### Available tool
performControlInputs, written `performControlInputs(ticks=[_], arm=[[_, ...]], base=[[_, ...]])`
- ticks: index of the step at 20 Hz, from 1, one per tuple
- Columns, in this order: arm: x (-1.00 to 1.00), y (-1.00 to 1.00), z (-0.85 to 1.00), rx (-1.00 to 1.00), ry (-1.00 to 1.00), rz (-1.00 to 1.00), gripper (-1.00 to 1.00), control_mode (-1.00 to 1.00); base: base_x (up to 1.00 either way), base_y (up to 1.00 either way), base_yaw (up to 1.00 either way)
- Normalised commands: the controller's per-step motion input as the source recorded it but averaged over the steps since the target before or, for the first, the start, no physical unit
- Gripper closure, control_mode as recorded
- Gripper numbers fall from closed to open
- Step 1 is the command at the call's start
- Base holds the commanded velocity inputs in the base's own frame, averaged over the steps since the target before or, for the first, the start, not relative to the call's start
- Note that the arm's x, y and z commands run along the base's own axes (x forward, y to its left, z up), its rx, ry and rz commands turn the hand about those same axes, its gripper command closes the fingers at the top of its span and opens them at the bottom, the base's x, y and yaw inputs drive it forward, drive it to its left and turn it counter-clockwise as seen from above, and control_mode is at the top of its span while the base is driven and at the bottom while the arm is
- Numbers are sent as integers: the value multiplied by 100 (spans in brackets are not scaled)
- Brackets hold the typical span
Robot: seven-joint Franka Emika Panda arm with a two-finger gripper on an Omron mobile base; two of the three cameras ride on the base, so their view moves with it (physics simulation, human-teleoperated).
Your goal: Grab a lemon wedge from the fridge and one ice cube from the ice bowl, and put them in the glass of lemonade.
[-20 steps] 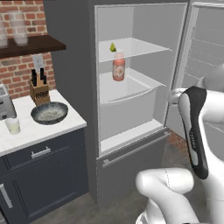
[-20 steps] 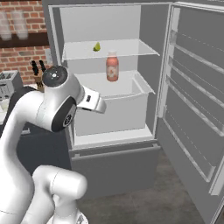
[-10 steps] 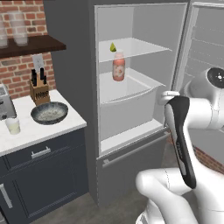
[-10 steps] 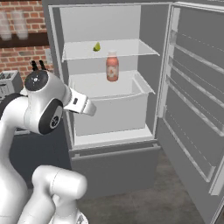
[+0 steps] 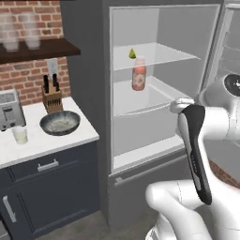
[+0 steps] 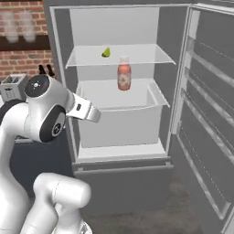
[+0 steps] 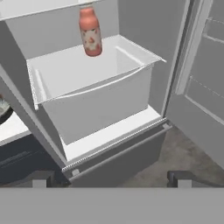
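The fridge (image 5: 89,84) stands open, its door (image 6: 205,114) swung out to the right. A tiny yellow-green lemon wedge (image 5: 132,53) (image 6: 106,52) lies on the upper shelf. On the counter to the left are the dark ice bowl (image 5: 59,123) with whitish contents and the small glass of lemonade (image 5: 20,135). My gripper (image 7: 109,180) (image 6: 97,116) is open with nothing between its fingers. It hangs in front of the fridge at about drawer height, well below and short of the wedge, pointing into the white drawer (image 7: 96,100).
A pinkish-red bottle (image 5: 139,74) (image 7: 90,31) with a pink lid stands on the shelf above the drawer, under the wedge. A toaster (image 5: 8,110) and knife block (image 5: 51,96) sit at the counter's back, with frosted glasses (image 5: 18,37) on the wall shelf above.
The arm has folded back towards the base, its elbow swinging left in the right base view. The hand has come a little closer to the fridge. The jaws stay open.
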Motion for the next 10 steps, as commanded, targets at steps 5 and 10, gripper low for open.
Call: performControlInputs(ticks=[5, 10], arm=[[0, 0, 0, 0, 0, 0, -100, 100], [0, 0, 0, 0, 0, 0, -100, 100]], base=[[87, -68, 36], [42, -60, 33]])
